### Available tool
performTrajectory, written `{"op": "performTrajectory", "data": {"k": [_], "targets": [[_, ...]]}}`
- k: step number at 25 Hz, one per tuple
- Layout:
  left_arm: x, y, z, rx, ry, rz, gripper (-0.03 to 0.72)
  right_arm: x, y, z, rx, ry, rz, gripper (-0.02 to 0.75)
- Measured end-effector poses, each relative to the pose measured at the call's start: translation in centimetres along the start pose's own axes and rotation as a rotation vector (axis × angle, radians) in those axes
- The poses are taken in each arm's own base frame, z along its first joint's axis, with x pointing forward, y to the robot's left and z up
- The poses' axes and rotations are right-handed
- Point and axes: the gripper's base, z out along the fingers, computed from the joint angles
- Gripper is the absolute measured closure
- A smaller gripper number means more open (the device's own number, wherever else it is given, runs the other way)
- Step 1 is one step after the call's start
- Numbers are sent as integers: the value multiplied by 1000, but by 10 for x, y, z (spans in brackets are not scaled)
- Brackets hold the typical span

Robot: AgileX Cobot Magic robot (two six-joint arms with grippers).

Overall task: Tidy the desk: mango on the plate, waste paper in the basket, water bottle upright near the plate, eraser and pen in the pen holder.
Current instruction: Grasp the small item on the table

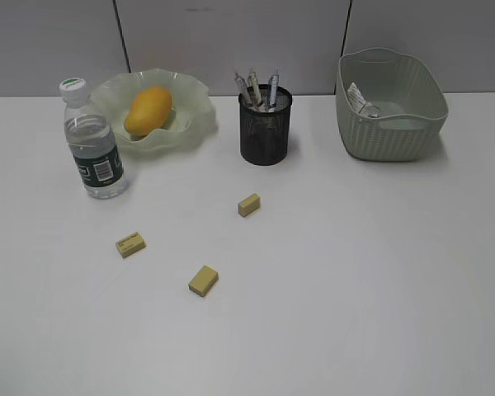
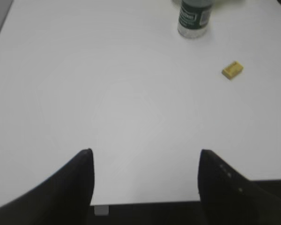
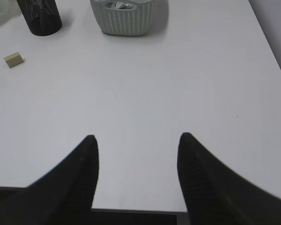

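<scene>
On the desk [image 1: 355, 289], the mango [image 1: 148, 110] is seen lying in the plate [image 1: 194, 124] at far left, with the water bottle [image 1: 93, 144] upright just beside it. Pens are held in the pen holder [image 1: 265, 128]; waste paper [image 1: 359, 101] lies in the basket [image 1: 396, 136] at far right. Three erasers [image 1: 203, 280] are scattered nearer. Both the left gripper [image 2: 146, 157] and the right gripper [image 3: 136, 140] are held apart, empty, over the near edge.

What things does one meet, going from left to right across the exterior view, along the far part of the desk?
water bottle → mango on the plate → pen holder with pens → basket with the waste paper inside.
</scene>
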Motion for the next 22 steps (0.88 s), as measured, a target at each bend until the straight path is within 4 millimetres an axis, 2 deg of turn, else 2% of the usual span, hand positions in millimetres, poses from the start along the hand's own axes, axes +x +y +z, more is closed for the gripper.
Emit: {"op": "performTrajectory", "data": {"k": [4,10,12,17,22], "targets": [[-32,-8,15,74,188,71,165,0,0,0,0,0,0,305],[-82,-19,46,187,323,128,165,0,0,0,0,-1,0,305],[-95,-22,68,217,405,152,165,0,0,0,0,-1,0,305],[-112,-30,110,271,533,236,165,0,0,0,0,-2,0,305],[-114,-57,151,328,675,382,167,0,0,0,0,-2,0,306]]}}
